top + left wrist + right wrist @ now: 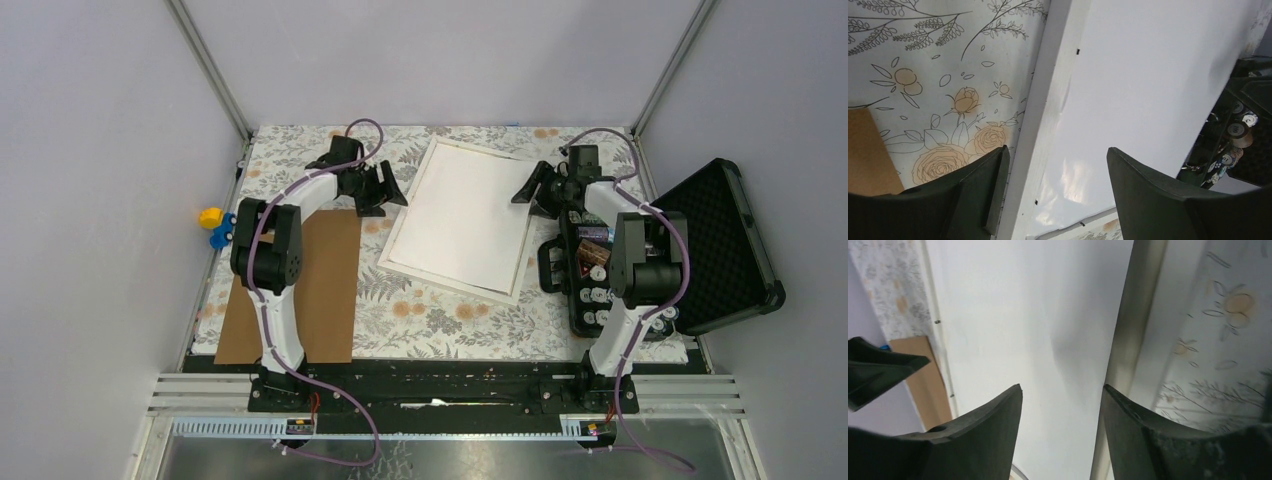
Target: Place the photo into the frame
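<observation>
The white frame [450, 287] lies flat and slightly turned at the middle back of the flowered table. A plain white sheet [465, 215] fills it, one near corner lifted a little in the left wrist view. No printed side shows, so I cannot tell whether this sheet is the photo. My left gripper [385, 190] hovers open over the frame's left rail [1048, 110], jaws [1055, 165] straddling rail and sheet [1148, 90]. My right gripper [527, 190] stands open and empty at the right rail [1135, 330], above the sheet [1033, 315], fingertips [1063, 390] apart.
A brown backing board [320, 290] lies at the left under the left arm. An open black case [700, 250] with small items sits at the right edge beside the right arm. A yellow and blue toy [213, 225] rests outside the left rail.
</observation>
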Robot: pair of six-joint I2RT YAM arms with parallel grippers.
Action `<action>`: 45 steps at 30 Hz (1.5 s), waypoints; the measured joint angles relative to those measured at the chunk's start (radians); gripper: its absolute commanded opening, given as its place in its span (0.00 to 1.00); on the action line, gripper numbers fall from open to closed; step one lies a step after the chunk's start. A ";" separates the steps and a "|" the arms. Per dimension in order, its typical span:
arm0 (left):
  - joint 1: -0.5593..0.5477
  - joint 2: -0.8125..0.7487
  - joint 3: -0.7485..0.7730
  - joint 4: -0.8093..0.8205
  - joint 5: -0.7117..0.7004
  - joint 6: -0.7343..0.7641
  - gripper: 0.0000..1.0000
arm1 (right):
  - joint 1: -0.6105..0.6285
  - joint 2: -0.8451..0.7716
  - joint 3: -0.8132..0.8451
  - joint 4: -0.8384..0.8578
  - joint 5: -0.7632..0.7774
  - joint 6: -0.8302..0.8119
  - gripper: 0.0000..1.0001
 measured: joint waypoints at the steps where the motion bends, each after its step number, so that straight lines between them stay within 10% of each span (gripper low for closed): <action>1: 0.000 -0.011 0.000 0.000 -0.004 0.003 0.78 | 0.000 -0.012 0.008 -0.035 0.025 -0.018 0.68; 19: -0.020 -0.312 -0.059 0.003 -0.129 0.066 0.85 | 0.241 -0.298 -0.074 -0.274 0.232 -0.130 0.76; 34: 0.332 -1.009 -0.553 -0.262 -0.478 0.022 0.99 | 0.862 -0.237 -0.387 0.525 0.030 0.517 0.76; 45: 0.615 -0.905 -0.754 -0.075 -0.724 0.008 0.99 | 1.006 0.000 -0.293 0.700 0.091 0.639 0.75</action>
